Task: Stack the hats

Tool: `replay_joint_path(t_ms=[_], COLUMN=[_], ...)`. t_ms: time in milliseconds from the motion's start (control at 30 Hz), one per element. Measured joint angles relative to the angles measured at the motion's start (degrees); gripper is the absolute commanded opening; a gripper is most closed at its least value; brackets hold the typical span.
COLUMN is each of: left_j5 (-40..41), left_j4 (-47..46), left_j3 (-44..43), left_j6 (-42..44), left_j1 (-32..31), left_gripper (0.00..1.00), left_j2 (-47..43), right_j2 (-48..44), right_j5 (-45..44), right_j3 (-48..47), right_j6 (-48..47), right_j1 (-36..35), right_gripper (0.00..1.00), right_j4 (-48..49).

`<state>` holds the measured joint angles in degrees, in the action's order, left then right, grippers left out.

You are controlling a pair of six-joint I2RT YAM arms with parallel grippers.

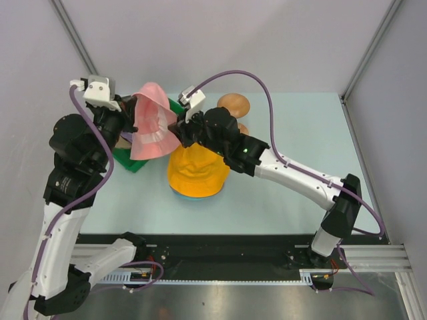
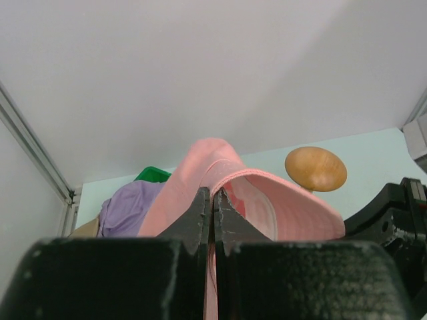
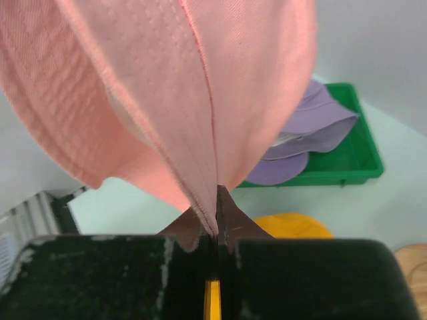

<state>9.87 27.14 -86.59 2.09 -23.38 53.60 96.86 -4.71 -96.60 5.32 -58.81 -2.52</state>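
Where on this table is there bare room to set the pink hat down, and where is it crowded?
Bare table lies back right, between the wooden stand and the right edge, and along the front, between the orange hat and the near edge. Crowded: left-centre, around the green bin and pink hat.

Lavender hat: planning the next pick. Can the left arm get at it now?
Probably not yet: the left gripper is shut on the pink hat, which the right gripper also pinches; the lavender hat lies nearby.
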Motion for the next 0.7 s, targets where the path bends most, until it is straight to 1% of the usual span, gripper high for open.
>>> replay_joint_path(t_ms=[200,367,467,533,700], left_j5=[-0.6,0.4,-0.6,-1.7,-4.0], left_j4=[-0.9,-4.2,-7.9,-12.1,-22.0], left_j3=[1.1,0.8,0.7,2.2,6.0], left_j6=[3.3,6.5,7.6,8.3,9.2], left_j1=[0.0,-0.2,-0.7,-0.9,-1.1], left_gripper=[0.00,0.00,0.00,0.00,0.00], left_j2=[0.5,4.5,8.7,11.0,15.3], right_j2=[1.0,2.3,2.4,2.4,1.9], right_j5=[-4.7,-5.2,-4.9,-4.8,-4.1], right_j3=[-0.8,-2.7,-3.2,-3.2,-0.4], right_j6=[-4.7,-6.1,-7.2,-8.2,-10.6], right_j1=[1.3,7.4,11.8,14.1,17.9], right_gripper=[0.00,0.00,0.00,0.00,0.00], right_j4=[1.9,5.0,8.2,10.2,13.9])
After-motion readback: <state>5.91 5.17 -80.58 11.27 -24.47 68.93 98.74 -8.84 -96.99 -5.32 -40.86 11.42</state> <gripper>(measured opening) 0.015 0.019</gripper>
